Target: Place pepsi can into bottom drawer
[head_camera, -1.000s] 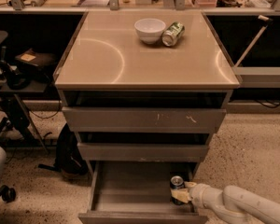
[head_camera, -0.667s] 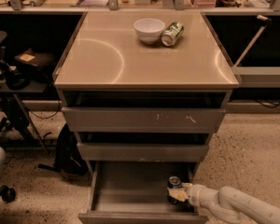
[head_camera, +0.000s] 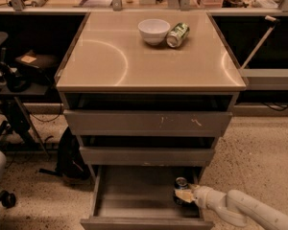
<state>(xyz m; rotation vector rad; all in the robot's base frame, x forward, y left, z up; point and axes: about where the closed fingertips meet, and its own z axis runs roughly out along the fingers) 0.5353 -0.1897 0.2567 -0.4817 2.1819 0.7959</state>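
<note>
The bottom drawer (head_camera: 134,195) is pulled open at the foot of the cabinet. The pepsi can (head_camera: 181,184) stands upright inside it at the right side, its silver top, dark upper body and part of its lower body showing. My gripper (head_camera: 184,194) reaches in from the lower right on a white arm and sits around the can, low in the drawer. The can's middle is hidden by the gripper.
A white bowl (head_camera: 154,31) and a green can (head_camera: 177,35) lying on its side sit on the cabinet top (head_camera: 110,61). Two shallower drawers (head_camera: 146,122) are above the open one. A chair base and black bag (head_camera: 69,155) stand at the left on the speckled floor.
The gripper and the can have shifted slightly left and deeper into the drawer. Nothing else has moved.
</note>
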